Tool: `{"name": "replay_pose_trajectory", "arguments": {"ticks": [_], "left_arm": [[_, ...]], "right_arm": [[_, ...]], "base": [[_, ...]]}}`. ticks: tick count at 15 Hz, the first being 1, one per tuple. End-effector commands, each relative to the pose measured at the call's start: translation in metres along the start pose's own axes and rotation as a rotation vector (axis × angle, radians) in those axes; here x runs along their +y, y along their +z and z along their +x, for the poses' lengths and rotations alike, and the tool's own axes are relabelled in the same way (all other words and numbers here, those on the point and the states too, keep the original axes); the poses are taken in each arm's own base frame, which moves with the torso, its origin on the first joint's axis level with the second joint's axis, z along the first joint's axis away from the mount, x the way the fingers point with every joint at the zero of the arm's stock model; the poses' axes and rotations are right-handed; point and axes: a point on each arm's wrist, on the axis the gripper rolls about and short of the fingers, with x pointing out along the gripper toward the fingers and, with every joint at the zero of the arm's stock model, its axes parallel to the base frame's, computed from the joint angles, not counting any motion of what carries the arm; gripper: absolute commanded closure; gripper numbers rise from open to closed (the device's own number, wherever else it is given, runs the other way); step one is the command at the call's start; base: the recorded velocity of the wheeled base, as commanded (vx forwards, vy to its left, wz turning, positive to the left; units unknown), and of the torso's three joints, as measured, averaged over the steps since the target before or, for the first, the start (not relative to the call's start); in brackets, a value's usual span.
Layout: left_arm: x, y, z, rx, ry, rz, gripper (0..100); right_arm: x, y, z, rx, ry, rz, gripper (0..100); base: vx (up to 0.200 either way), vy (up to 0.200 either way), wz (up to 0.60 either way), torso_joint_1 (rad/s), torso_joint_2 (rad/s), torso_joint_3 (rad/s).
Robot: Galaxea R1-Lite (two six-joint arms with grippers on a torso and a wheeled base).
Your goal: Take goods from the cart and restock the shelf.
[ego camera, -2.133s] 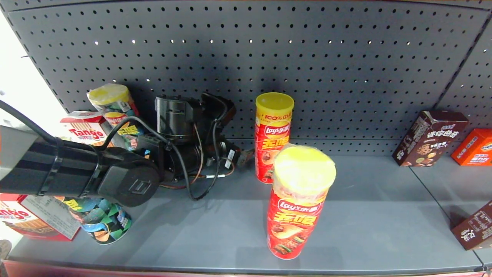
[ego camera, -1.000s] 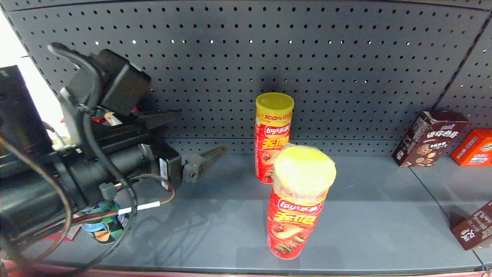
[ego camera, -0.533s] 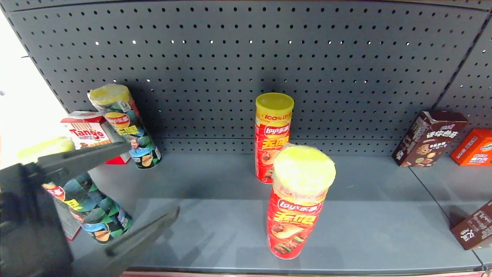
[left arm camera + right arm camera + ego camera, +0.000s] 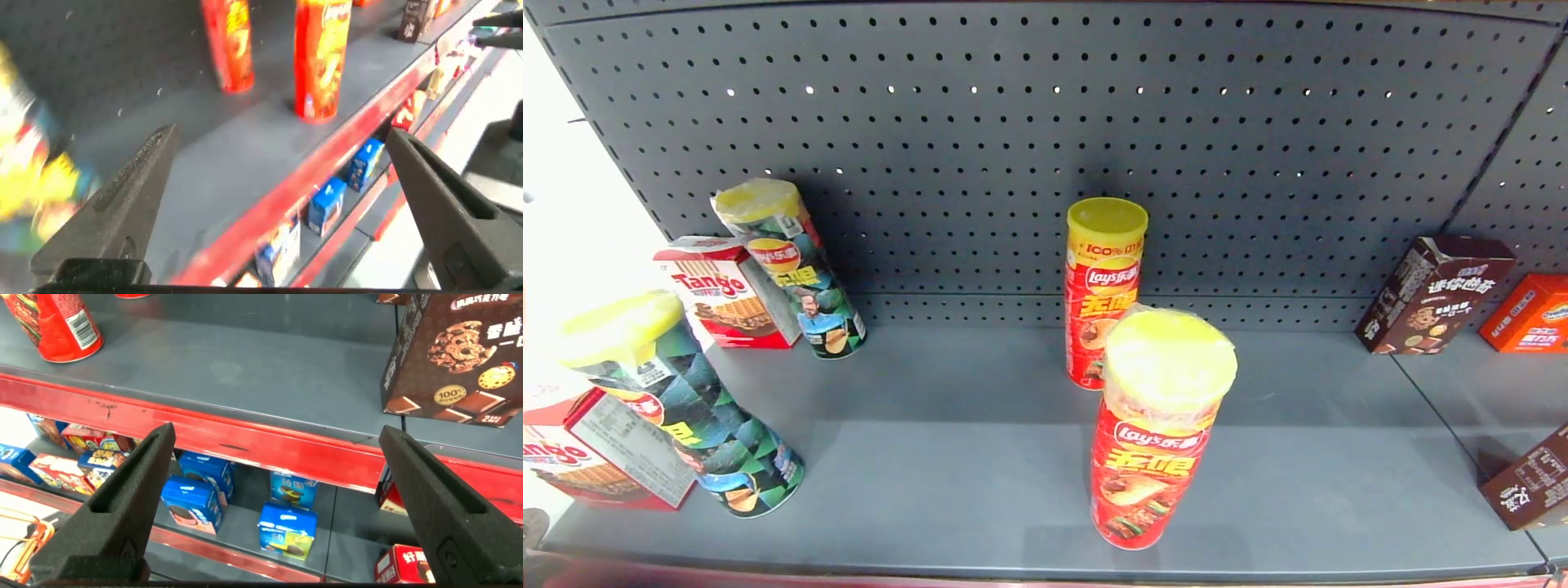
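The grey shelf holds two red chip cans, one at the back and one nearer the front edge. Two green-blue chip cans stand to the left, one leaning against the pegboard and one at the front. My left gripper is open and empty in front of the shelf edge, facing the red cans. My right gripper is open and empty too, level with the red shelf lip, with a red can on one side and a brown cookie box on the other.
Wafer boxes stand at the far left. Brown cookie boxes and an orange box are at the right. Bare shelf lies between the can groups. Blue and red boxes stand on the lower shelf.
My left arm has pulled back from the shelf's back left and left the head view, its gripper open. The cans and boxes have stayed in place.
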Motion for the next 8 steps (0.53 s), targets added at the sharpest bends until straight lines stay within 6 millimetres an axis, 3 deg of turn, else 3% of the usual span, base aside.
{"name": "replay_pose_trajectory", "arguments": {"ticks": [1,3,6,8], "left_arm": [[-0.005,-0.021,-0.020,0.026,0.152,-0.036,0],[-0.008,-0.030,-0.012,0.082,0.220,-0.035,0],[-0.012,-0.061,-0.007,0.101,0.444,-0.009,0],[-0.013,-0.061,-0.008,0.101,0.582,0.010,0]], "right_arm": [[0.000,0.000,0.000,0.001,0.000,-0.001,0],[0.000,0.000,0.000,0.001,0.000,-0.001,0],[0.000,0.000,0.000,0.001,0.000,-0.001,0],[0.000,0.000,0.000,0.001,0.000,-0.001,0]], "base": [[0.000,0.000,0.00,0.000,0.00,0.000],[0.000,0.000,0.00,0.000,0.00,0.000],[0.000,0.000,0.00,0.000,0.00,0.000],[0.000,0.000,0.00,0.000,0.00,0.000]]}}
